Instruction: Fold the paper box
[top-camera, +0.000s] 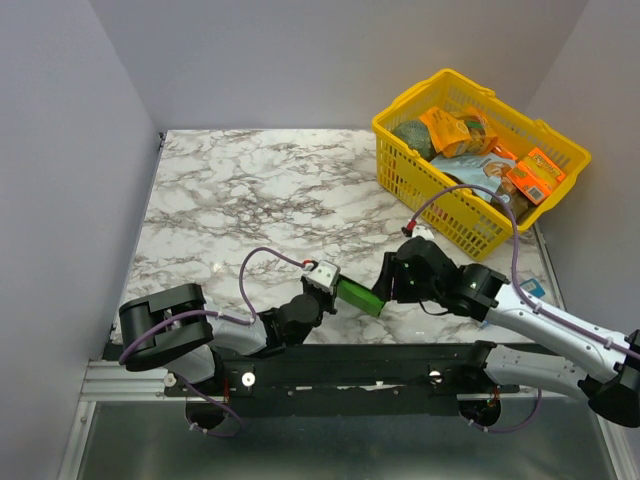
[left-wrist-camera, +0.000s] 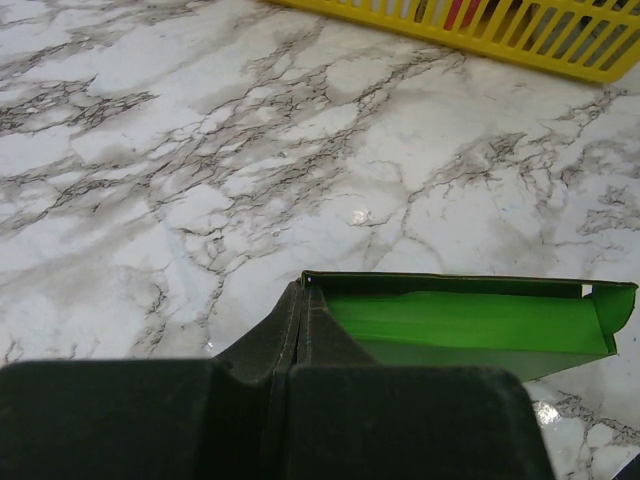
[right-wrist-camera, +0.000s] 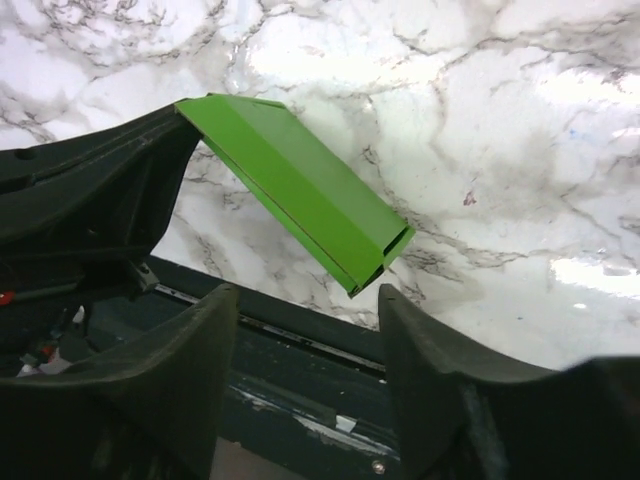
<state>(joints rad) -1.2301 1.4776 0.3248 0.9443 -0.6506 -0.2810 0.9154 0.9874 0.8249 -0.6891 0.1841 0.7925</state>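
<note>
The marbled tabletop (top-camera: 250, 200) fills most of the overhead view, and its near edge is hidden behind the arms and their mounting rail. At the far right stands a yellow basket (top-camera: 420, 185). Its walls hide part of the packs inside, so their labels are hard to read. The right arm (top-camera: 560, 325) is cut off by the right edge of that view, and one of its dark fingertips shows there by the box's right end. The paper box (top-camera: 358, 297) sits near the middle of the near edge, between the two arms. It is a long green sleeve, tilted and apparently lifted off the marble, with its right end open. The left pincer (top-camera: 325, 280) is clamped tight on the box's left end. In the left wrist view its dark body blocks the exact spot of the grip (left-wrist-camera: 290, 335), and only the box's open inside (left-wrist-camera: 470, 325) shows. The right pincer (right-wrist-camera: 310, 310) is spread wide and holds nothing. The box's free end (right-wrist-camera: 300, 185) lies just beyond its fingertips (right-wrist-camera: 205, 340), and I cannot tell whether the right tip touches the card.
</note>
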